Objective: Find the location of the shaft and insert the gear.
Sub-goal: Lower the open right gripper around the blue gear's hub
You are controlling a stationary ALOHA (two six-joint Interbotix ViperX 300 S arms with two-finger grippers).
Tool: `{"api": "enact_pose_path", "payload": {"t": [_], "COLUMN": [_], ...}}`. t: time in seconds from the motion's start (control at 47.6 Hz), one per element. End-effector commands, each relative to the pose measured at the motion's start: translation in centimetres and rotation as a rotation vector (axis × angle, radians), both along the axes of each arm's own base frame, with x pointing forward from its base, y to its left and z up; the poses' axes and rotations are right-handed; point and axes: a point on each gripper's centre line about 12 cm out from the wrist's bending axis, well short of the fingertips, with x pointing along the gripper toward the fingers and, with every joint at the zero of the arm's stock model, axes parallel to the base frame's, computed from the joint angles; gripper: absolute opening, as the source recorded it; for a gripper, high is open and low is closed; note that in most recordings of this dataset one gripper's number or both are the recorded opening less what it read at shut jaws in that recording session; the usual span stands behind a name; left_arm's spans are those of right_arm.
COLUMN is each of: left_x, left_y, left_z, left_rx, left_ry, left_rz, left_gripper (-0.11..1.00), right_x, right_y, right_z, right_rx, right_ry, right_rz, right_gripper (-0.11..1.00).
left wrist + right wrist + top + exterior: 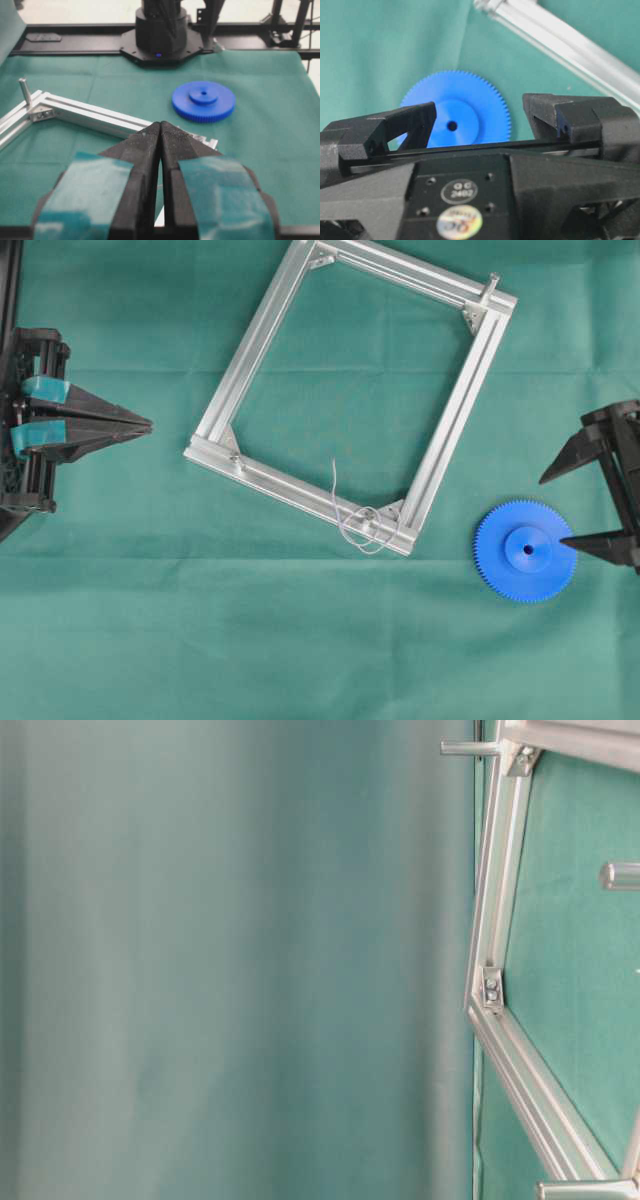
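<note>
R gripper sits at the 3 o'clock edge of the overhead view, fingers spread wide, nothing between them. The gear lies flat on the green cloth just beside it, off the lower finger toward 8 o'clock, hub and hole facing up; not touching as far as I can tell. In the R wrist view the gear shows through the gap between the 2 fingers, so it's nearly lined up. R arm is far nearer than L.

Next out, toward 9 o'clock from the gear, is the frame. The shaft, w/ pale wire loops, stands at the frame's 6 o'clock corner, axis upright. The bare peg is at the 1 o'clock corner.

Farthest, L gripper at 9 o'clock, fingers pressed together, empty.
</note>
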Motion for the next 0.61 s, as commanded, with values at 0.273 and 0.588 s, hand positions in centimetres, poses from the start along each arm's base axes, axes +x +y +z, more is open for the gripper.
{"api": "enact_pose_path", "payload": {"t": [0.273, 0.588], "left_x": [0.5, 0.5], "left_y": [0.2, 0.3], "left_z": [1.1, 1.0], "left_rx": [-0.001, -0.003], "left_ry": [-0.025, -0.022], "left_rz": [0.011, 0.013], "left_gripper": [0.01, 0.01], "right_x": [1.1, 2.3], "right_y": [1.3, 2.2], "right_z": [-3.0, -5.7], "right_rx": [0.009, 0.008], "right_ry": [0.143, 0.217], "right_rz": [0.016, 0.020], "right_gripper": [0.92, 0.92]}}
